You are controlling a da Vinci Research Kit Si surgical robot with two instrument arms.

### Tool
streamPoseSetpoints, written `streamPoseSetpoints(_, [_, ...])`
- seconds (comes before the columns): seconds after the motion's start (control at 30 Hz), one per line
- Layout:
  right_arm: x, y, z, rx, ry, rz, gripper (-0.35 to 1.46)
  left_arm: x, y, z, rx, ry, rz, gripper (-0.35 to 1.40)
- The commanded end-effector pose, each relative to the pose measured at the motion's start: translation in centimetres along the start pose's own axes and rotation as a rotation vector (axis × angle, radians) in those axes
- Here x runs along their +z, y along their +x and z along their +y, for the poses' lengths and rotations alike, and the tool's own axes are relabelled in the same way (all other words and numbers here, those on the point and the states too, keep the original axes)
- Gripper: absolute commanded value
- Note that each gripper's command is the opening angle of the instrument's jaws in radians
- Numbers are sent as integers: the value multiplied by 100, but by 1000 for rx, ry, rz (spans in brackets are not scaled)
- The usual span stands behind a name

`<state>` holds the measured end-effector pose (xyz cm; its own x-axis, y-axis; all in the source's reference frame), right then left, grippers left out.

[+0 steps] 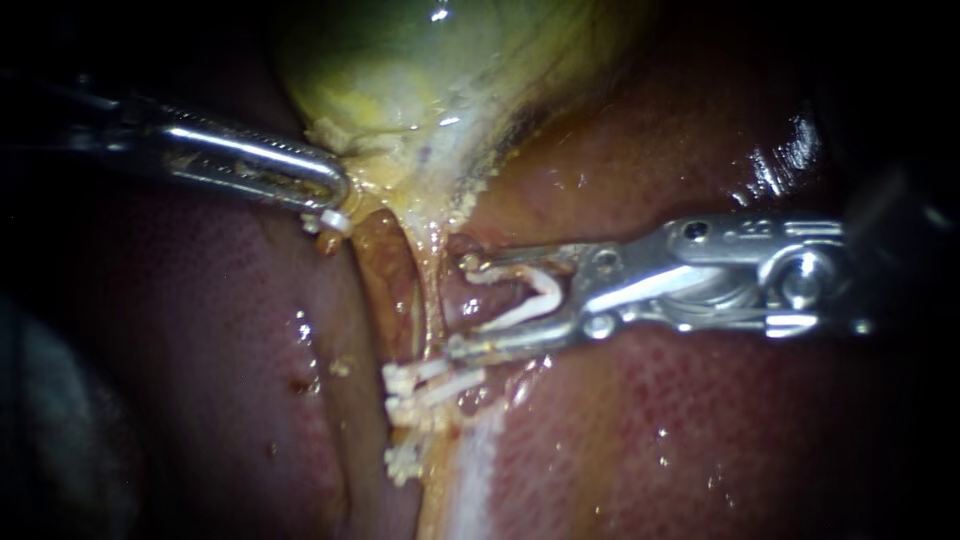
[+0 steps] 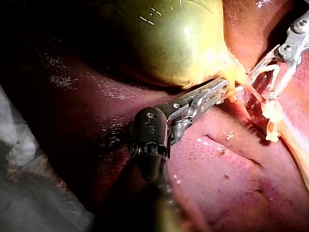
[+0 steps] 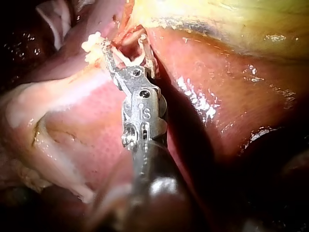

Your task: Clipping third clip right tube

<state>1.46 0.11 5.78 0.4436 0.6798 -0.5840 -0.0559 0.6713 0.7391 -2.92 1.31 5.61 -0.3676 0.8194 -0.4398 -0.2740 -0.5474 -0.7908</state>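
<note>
Clip (image 1: pixel 535 298), white and V-shaped, sits in the right instrument's (image 1: pixel 462 303) spread end effector, held on both sides. Its open mouth is just beside the tube (image 1: pixel 432 285) under the gallbladder (image 1: pixel 400 70). Other clips (image 1: pixel 425 385) sit lower on the tube. Left instrument's (image 1: pixel 335 200) end effector pinches the gallbladder's neck.

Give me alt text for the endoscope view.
The right instrument holds a white clip in its spread jaws at the tube, just above the placed clips. The left instrument grips the gallbladder. Liver surrounds them.
</note>
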Motion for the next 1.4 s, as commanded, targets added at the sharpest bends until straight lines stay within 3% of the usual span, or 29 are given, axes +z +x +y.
streamPoseSetpoints(0.03, [4, 0, 2, 10, 0, 4, 48, 0, 0, 0, 1, 0, 0, -35])
streamPoseSetpoints(0.17, [17, -1, 11, 57, 7, 34, 47, 1, -1, 0, 1, 1, 0, -35])
streamPoseSetpoints(0.3, [26, 3, 18, 119, 35, 94, 47, 1, -1, 0, 1, 1, 0, -35])
streamPoseSetpoints(0.63, [41, 13, 21, 196, 118, 236, 46, 1, -1, 0, 1, 1, 0, -35])
streamPoseSetpoints(0.87, [35, 25, 18, 204, 141, 271, 46, 2, -2, 0, 1, 1, 0, -35])
streamPoseSetpoints(1.03, [23, 46, 8, 218, 177, 321, 45, 2, -2, -1, 2, 1, 0, -35])
streamPoseSetpoints(1.17, [16, 61, 0, 228, 188, 335, 43, 2, -2, -1, 2, 1, 0, -35])
streamPoseSetpoints(1.4, [15, 61, 1, 228, 189, 336, 38, 2, -3, -2, 2, 1, 0, -35])
